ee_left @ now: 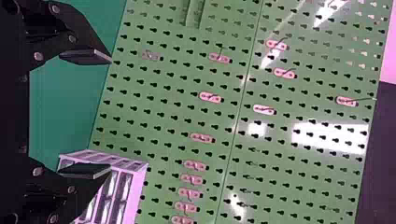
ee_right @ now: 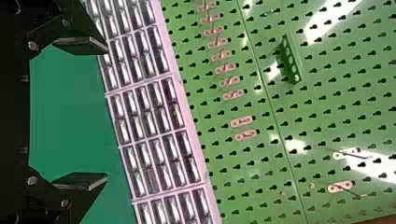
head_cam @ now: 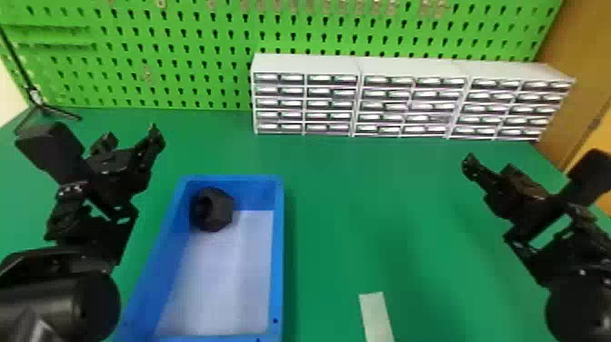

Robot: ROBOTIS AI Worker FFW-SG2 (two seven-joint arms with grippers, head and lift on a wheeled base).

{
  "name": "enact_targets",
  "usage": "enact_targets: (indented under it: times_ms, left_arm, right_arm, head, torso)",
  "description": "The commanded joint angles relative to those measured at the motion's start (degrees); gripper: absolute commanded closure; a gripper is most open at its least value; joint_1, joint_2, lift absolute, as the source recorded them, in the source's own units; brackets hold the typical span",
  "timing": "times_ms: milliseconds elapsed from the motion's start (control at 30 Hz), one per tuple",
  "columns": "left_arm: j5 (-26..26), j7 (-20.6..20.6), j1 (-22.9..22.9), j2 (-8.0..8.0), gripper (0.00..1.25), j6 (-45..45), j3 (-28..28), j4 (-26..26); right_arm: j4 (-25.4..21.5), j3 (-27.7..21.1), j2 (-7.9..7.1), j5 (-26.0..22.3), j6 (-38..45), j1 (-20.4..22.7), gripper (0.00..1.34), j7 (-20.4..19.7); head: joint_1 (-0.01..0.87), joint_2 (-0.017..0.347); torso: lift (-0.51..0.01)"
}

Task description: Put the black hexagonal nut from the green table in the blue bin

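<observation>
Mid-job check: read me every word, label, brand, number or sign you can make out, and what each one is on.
None that can be read: I find no legible text on the blue bin, black hexagonal nut, pale strip, drawer units or pegboard.

Three white drawer cabinets (head_cam: 411, 98) (set side by side) stand before a green pegboard (head_cam: 195, 54), with a thin black stand (head_cam: 35, 96) at far left and a pale strip (head_cam: 376, 318) in the foreground.

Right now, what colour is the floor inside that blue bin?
Whitish, against the blue bin's walls; the head view shows it best.
</observation>
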Motion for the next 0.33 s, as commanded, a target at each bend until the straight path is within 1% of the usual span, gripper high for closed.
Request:
enact_targets:
  times_ms: [0,300]
  left_arm:
    - [0.0,-0.1,0.1,0.00,0.43,0.0,0.0,0.0]
    - [0.0,0.0,0.1,0.00,0.43,0.0,0.0,0.0]
  right_arm:
    - [0.0,0.0,0.00,0.0,0.0,0.0,0.32,0.0]
    - [0.0,0.0,0.00,0.0,0.0,0.0,0.32,0.0]
  head:
    - [0.692,0.008]
    - [0.692,0.008]
  torso:
    - [-0.097]
    - [-0.097]
